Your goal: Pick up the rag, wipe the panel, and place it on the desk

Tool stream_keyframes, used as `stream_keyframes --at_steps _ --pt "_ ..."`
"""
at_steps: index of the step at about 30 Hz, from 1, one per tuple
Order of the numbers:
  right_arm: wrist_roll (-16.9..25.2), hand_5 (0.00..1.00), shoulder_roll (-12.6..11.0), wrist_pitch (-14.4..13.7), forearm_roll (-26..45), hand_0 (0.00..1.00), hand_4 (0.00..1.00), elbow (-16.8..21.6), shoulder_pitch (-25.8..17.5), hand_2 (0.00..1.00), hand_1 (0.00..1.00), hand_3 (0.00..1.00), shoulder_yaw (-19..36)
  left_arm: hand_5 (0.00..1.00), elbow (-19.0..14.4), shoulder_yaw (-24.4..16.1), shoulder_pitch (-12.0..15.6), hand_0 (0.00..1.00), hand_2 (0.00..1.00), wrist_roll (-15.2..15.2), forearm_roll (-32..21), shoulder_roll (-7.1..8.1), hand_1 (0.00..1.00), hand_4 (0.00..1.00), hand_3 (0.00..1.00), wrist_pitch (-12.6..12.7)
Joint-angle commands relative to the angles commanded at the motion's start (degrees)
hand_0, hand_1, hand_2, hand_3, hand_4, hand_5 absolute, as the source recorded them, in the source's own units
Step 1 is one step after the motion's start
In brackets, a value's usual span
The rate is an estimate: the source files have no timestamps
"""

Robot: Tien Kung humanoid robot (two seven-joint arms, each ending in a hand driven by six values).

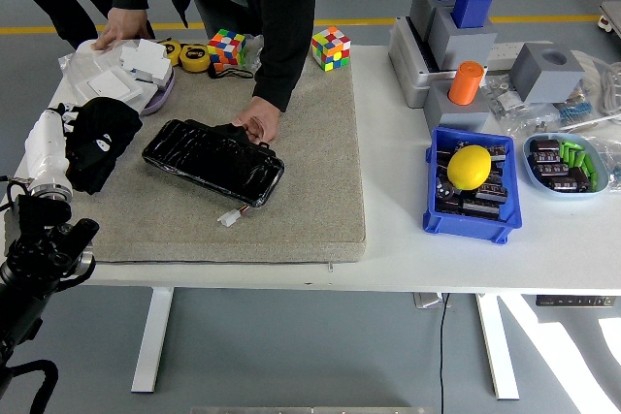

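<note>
The black rag (102,138) lies bunched at the left end of the grey mat (320,210). My left hand (60,123), white with a black arm behind it, is right against the rag's left edge. The panel (213,160), a glossy black slab with a small white connector at its near corner, lies on the mat just right of the rag. A person at the far side rests one hand (257,125) on the panel's far edge. My right arm is out of view.
The person's other hand (121,26) rests on a bag of white pieces at the back left. Two colour cubes (330,47) and tape rolls stand at the mat's far edge. A blue bin (468,225) with a yellow lemon, a tray and grey blocks fill the right side.
</note>
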Motion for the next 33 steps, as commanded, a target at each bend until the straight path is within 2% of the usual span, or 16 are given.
stream_keyframes --at_steps 1,2,5,9,11,19,20,25,26,31,32,33 --pt "-0.01 0.341 -0.02 0.0 -0.03 0.531 0.892 -0.01 0.0 0.49 0.554 0.523 -0.01 0.002 -0.15 0.32 0.25 0.225 0.385 0.18 -0.17 0.12 0.319 0.722 0.571 -0.36" --pt "-0.01 0.341 -0.02 0.0 -0.04 0.531 0.892 -0.02 0.0 0.49 0.554 0.523 -0.03 0.002 -0.3 0.65 0.44 0.283 0.504 0.38 -0.25 0.23 0.458 0.749 0.575 -0.67" --pt "-0.01 0.341 -0.04 0.01 -0.01 0.531 0.892 0.01 0.02 0.49 0.554 0.523 -0.2 0.002 -1.64 2.84 1.57 0.283 0.504 0.65 -1.43 0.89 0.458 0.749 0.575 -1.62" --pt "0.01 0.341 -0.06 0.0 -0.01 0.531 0.892 0.03 -0.08 0.49 0.554 0.522 -0.29 0.002 -4.64 5.05 3.38 0.279 0.505 -0.39 -3.56 1.78 0.456 0.741 0.572 -1.58" --pt "-0.02 0.341 -0.09 0.01 -0.16 0.531 0.892 -0.01 -0.05 0.49 0.554 0.522 -0.29 0.002 -5.59 5.68 3.75 0.279 0.505 0.0 -3.3 2.09 0.456 0.741 0.572 -1.56" --pt "0.02 0.341 -0.19 0.04 0.19 0.531 0.892 0.17 0.1 0.49 0.554 0.522 -0.61 0.002 -5.41 5.64 4.7 0.305 0.514 2.19 -2.4 3.11 0.48 0.77 0.572 -2.55" --pt "0.02 0.34 -0.19 0.04 0.15 0.531 0.892 0.15 0.05 0.49 0.553 0.523 -0.6 0.055 -5.43 5.45 4.87 0.488 0.608 2.6 -2.22 3.22 0.639 0.913 0.582 -2.85" --pt "-0.01 0.34 -0.19 0.06 -0.14 0.531 0.892 0.05 -0.23 0.49 0.553 0.523 -0.38 0.055 -6.17 5.2 5.48 0.488 0.608 4.51 -0.97 3.63 0.639 0.913 0.582 -4.21" --pt "0.0 0.341 -0.2 0.07 -0.12 0.531 0.892 0.07 -0.22 0.49 0.554 0.523 -0.41 0.129 -6.64 5.22 5.72 0.643 0.78 4.81 -0.88 3.74 0.759 0.981 0.749 -4.34" --pt "0.04 0.341 -0.15 0.14 0.12 0.531 0.892 0.22 -0.01 0.49 0.554 0.523 -0.4 0.129 -10.12 5.17 7.35 0.643 0.78 5.97 -1.1 4.26 0.759 0.981 0.749 -4.68" --pt "0.04 0.34 -0.14 0.14 0.12 0.532 0.892 0.22 -0.01 0.49 0.554 0.523 -0.33 0.256 -10.89 5.14 7.64 0.72 0.895 6.11 -1.17 4.37 0.85 0.998 0.854 -4.68" --pt "0.04 0.34 -0.12 0.14 0.08 0.532 0.892 0.2 -0.03 0.49 0.554 0.523 -0.23 0.256 -11.78 5.1 7.95 0.72 0.895 6.27 -1.31 4.5 0.85 0.998 0.854 -4.69"
